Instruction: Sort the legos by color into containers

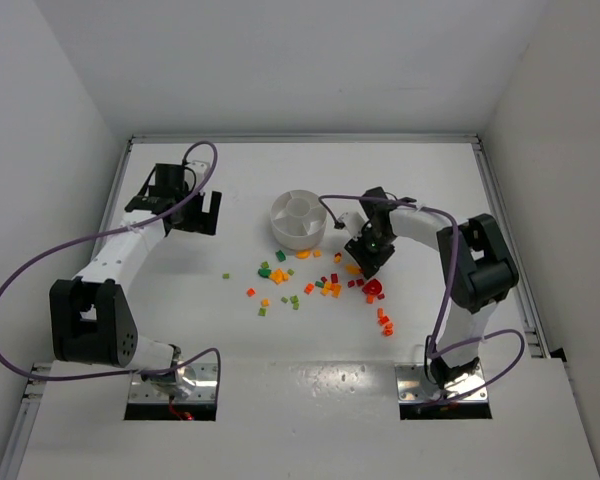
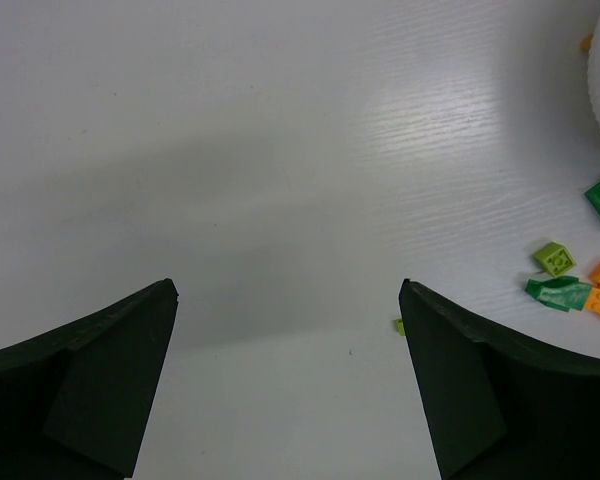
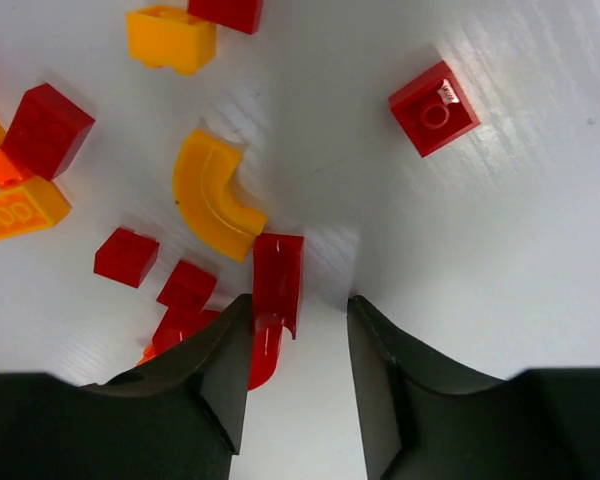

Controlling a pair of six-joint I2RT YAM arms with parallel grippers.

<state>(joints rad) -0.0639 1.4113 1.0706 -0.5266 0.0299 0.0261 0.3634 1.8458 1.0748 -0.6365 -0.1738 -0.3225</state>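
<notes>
The left gripper (image 1: 196, 211) hangs spread wide over the table (image 1: 230, 170). At its three o'clock sits the white dish (image 1: 298, 218), with legos (image 1: 300, 285) strewn at the dish's six o'clock. At four o'clock the right gripper (image 3: 300, 305) is narrowly parted, a curved red brick (image 3: 277, 270) against one finger.

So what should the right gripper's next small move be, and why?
Probably just closing on the red curved brick. The right gripper is open, and the brick already sits between its fingers, though not centred.
</notes>
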